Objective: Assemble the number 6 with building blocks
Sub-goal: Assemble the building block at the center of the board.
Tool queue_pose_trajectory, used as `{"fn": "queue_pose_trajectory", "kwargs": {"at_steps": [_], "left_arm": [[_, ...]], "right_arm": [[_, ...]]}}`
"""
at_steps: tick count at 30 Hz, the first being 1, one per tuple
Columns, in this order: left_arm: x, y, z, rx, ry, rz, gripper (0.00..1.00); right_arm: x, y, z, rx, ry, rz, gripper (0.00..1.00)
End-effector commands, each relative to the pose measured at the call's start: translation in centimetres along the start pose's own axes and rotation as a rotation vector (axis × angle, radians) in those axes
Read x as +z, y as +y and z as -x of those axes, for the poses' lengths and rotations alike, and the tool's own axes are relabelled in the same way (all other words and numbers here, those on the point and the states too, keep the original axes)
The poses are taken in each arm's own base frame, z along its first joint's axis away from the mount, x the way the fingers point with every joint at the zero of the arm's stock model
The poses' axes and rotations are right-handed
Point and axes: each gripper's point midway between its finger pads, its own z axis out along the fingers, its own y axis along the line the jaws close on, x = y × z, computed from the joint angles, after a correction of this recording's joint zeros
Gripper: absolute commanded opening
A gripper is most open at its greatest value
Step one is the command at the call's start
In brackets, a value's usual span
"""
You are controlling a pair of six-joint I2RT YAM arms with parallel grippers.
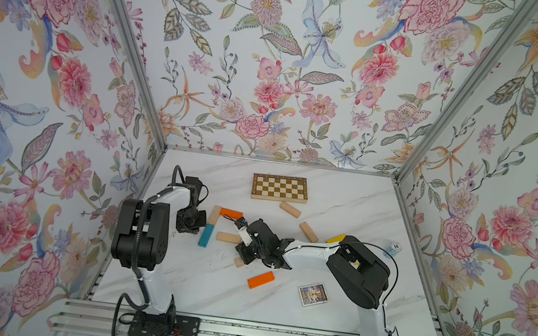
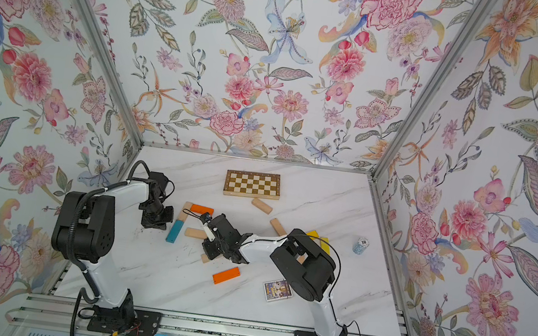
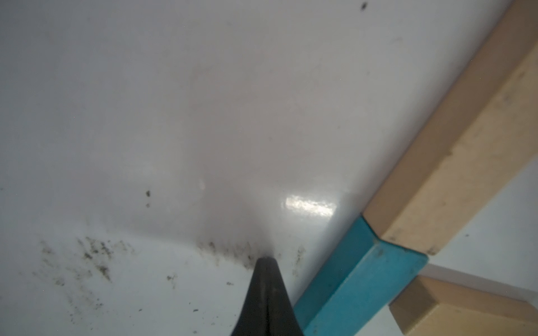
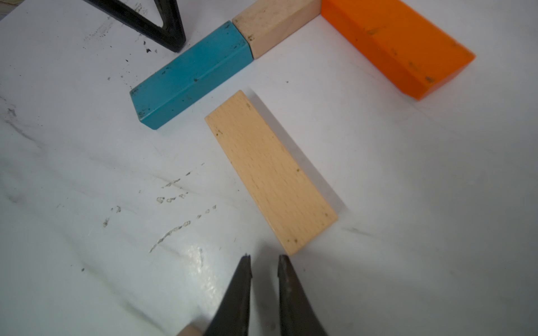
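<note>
Pale building block point(image 4: 270, 171) just beside teal block point(image 4: 189, 75), right jaws narrowly apart.

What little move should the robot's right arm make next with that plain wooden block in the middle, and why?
Probably a gentle push on the plain block along its length, until its end meets the teal block. The right tool sits by the block's far end, slightly open and empty. A small gap shows between the two blocks, so the 6's middle bar looks unfinished.
</note>
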Motion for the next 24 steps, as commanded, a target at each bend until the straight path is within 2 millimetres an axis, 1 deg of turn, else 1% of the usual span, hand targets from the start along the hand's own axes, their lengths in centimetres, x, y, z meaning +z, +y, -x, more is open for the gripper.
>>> {"fn": "queue_pose_trajectory", "kwargs": {"at_steps": [1, 9, 15, 17, 24], "left_arm": [[0.2, -0.8, 0.7, -0.006, 0.003, -0.024, 0.0], [0.3, -1.1, 1.8, -0.019, -0.016, -0.027, 0.01], [0.8, -1.6, 2.0, -0.023, -0.007, -0.046, 0.01], [1.0, -1.7, 2.0, -0.024, 0.001, -0.052, 0.0], [1.3, -2.3, 1.8, -0.015, 0.014, -0.069, 0.0]], "right_arm": [[-0.2, 0.4, 0.4, -0.01, -0.016, 0.003, 0.2], [-0.2, 0.3, 0.4, -0.004, -0.022, 0.003, 0.2], [-0.2, 0.4, 0.3, -0.006, -0.022, 0.004, 0.2], [-0.3, 0.3, 0.6, -0.004, -0.029, 0.002, 0.2], [-0.4, 0.3, 0.5, -0.005, -0.032, -0.001, 0.2]]}}
